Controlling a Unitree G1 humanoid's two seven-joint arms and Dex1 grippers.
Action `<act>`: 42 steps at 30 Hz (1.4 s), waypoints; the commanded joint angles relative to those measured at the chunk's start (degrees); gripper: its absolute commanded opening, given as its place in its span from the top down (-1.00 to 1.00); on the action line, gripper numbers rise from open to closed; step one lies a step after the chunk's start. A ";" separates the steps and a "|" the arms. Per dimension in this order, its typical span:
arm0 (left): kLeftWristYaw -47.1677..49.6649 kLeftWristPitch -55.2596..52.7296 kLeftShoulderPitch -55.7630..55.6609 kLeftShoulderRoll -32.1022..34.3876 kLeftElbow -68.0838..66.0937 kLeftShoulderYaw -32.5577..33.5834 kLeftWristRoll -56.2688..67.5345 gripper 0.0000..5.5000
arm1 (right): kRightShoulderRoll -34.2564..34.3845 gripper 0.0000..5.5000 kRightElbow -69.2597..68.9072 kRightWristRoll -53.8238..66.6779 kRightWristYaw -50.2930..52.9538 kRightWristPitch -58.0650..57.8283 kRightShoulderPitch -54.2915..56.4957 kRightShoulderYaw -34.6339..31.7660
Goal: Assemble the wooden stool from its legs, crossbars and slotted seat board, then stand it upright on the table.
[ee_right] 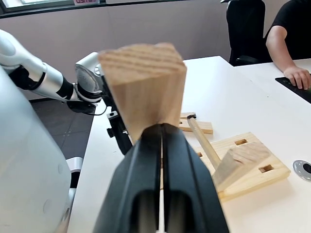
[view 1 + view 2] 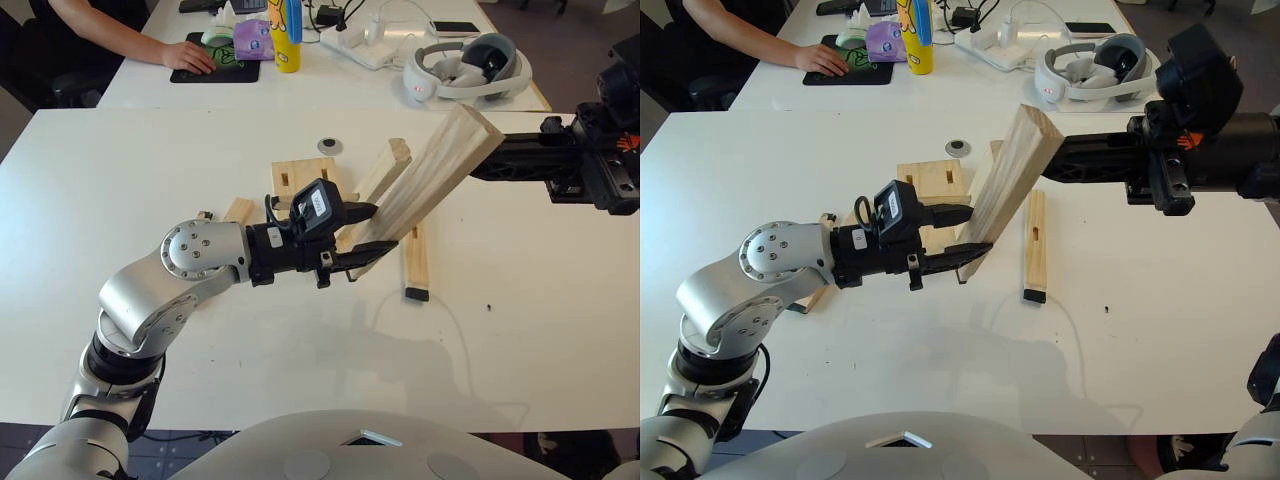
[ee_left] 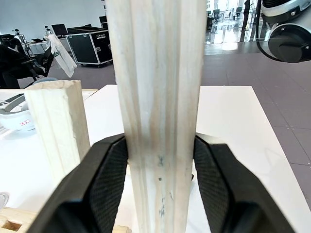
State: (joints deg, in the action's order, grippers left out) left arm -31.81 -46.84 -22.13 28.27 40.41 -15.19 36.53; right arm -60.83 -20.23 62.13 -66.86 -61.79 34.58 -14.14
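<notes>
A: Far left of the white table (image 2: 100,180) first?

B: A long wooden piece (image 2: 238,209), flat on the top, running under the left arm's wrist.

A: Then the left gripper (image 2: 383,228)?

B: Clamped. Both black pads (image 3: 114,179) pressed against opposite faces of the long leg (image 2: 440,170), near its low end. Holding it tilted, low end toward the left, high end up and to the right.

A: Touching the table down there?

B: No.

A: Behind that gripper?

B: The slotted seat board (image 2: 298,178), flat on the table, 2 slots showing in it. Propped on it, a 2nd leg (image 2: 388,168), also leaning up to the right, just beside the held one and behind it.

A: Beyond the board?

B: A small round disc (image 2: 331,146), lying flat, apart from the wood.

A: Right of the held leg?

B: 1 more bar (image 2: 1036,240) flat on the table, with a slot cut in its upper face and a black cap on the near end. Apart from the seat board, far end under the raised leg.

A: And far right?

B: There, the right gripper (image 1: 162,130), stretched in level from the right — fingers drawn together with only a thin line between them, tips up against the high end of the long leg.
</notes>
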 commanded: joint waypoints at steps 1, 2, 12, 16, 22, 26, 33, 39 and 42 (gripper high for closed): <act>-0.33 0.62 -0.18 -0.36 -0.61 -0.08 -0.74 0.25 | 0.44 1.00 -1.52 1.52 0.78 -0.39 1.22 1.20; -0.30 0.61 -0.16 -0.48 -0.54 -0.07 -0.79 0.25 | 0.54 1.00 -1.54 1.59 0.88 -0.36 1.24 1.46; -0.18 0.42 -0.20 -1.09 -0.36 0.05 -1.13 0.25 | 2.23 1.00 -2.36 1.66 1.51 0.35 2.36 4.87; -0.32 0.41 -0.45 -1.12 -0.48 0.13 -1.12 0.25 | 2.83 1.00 -3.22 1.37 1.80 0.57 1.70 5.87; -1.04 0.76 -0.73 -0.90 -0.86 0.21 -1.24 0.25 | 2.74 1.00 -3.25 1.10 2.29 1.18 0.87 5.16; -1.96 0.62 -0.23 -0.11 -0.48 2.53 -0.06 0.25 | 1.87 1.00 3.03 1.00 3.22 1.25 0.77 0.69; -5.08 0.23 -0.38 2.96 -0.31 9.07 4.24 0.25 | -2.00 1.00 4.58 -10.52 2.03 6.68 -19.00 -1.79; -9.35 -3.62 0.54 12.33 -1.28 23.91 13.64 0.25 | 6.93 1.00 -3.28 -13.97 9.70 8.79 -30.21 4.45; -13.30 -4.65 -1.01 19.20 -7.46 32.67 16.92 0.25 | 14.88 1.00 -7.39 -15.53 17.42 9.40 -32.01 9.27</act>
State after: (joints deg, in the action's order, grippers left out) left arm -42.73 -50.86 -21.33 42.65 37.03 11.56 51.86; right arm -50.62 -24.70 47.80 -54.30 -53.14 3.39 -7.83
